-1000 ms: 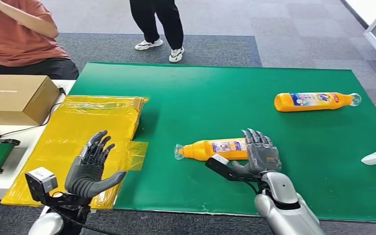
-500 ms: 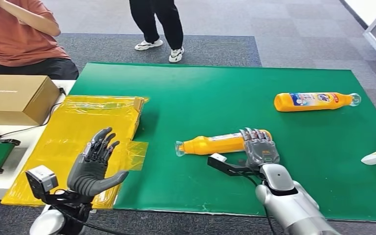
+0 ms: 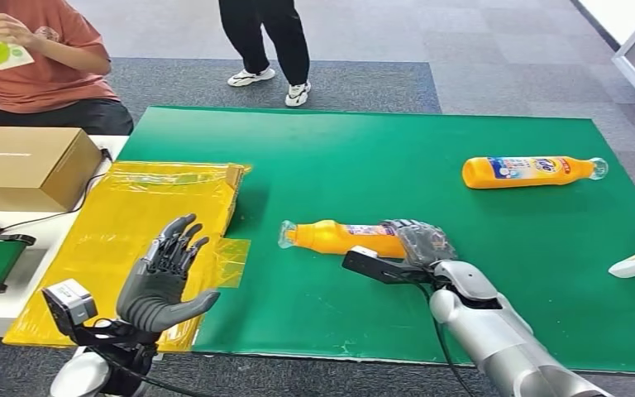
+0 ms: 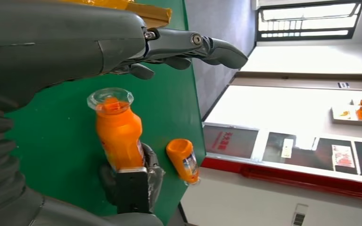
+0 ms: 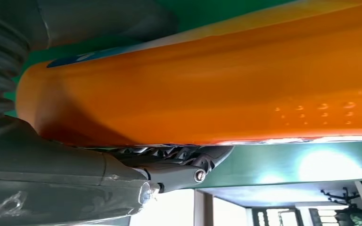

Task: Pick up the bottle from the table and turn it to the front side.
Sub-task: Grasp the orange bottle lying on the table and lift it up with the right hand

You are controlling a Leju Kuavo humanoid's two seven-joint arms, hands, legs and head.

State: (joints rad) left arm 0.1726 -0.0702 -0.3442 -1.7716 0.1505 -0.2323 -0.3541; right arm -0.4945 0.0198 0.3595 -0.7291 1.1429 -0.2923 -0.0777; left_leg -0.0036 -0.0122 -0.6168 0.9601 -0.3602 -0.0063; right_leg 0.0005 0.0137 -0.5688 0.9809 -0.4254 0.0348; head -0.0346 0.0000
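Grasp step: right robot hand [image 3: 424, 242] wrapped round bottle [image 3: 343, 237]; left robot hand [image 3: 164, 277] spread, empty. Next: lift off surface [image 3: 364, 157], rotate label forward.

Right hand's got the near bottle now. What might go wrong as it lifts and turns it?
The right hand grips the near orange bottle at its base end, so the long neck sticks out and may sag or slip during the turn. The label faces partly away; hand could cover it. The open left hand hovers near the cap end, so a wide swing might hit it.
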